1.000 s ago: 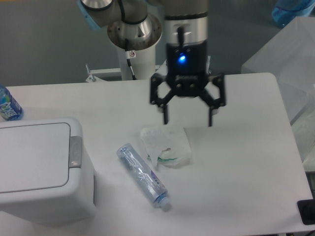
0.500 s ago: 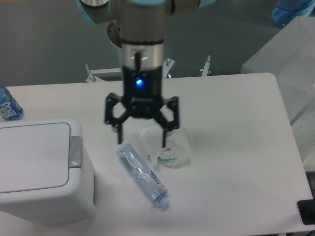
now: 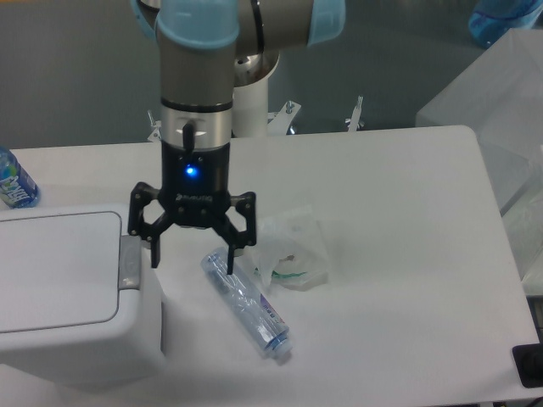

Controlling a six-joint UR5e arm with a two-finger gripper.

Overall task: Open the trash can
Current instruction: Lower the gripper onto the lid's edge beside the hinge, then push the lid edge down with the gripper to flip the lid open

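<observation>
The trash can [image 3: 59, 297] is a big white boxy bin at the table's front left, its flat lid shut. Its small grey push tab [image 3: 129, 261] sits on the lid's right edge. My gripper [image 3: 193, 259] is open, fingers pointing down, hanging just right of the tab. Its left fingertip [image 3: 155, 257] is close beside the tab; I cannot tell whether it touches. Its right fingertip [image 3: 229, 264] is over the top end of a lying bottle.
A clear plastic bottle [image 3: 247, 303] lies on the table right of the bin. A crumpled clear plastic bag [image 3: 293, 247] lies beside it. A blue-labelled bottle [image 3: 13, 181] stands at the far left edge. Translucent plastic sheeting [image 3: 501, 102] is at the right.
My gripper has moved left across the table, from above the plastic bag to beside the trash can's push tab, and a little lower. It has stayed open. The lid has not moved.
</observation>
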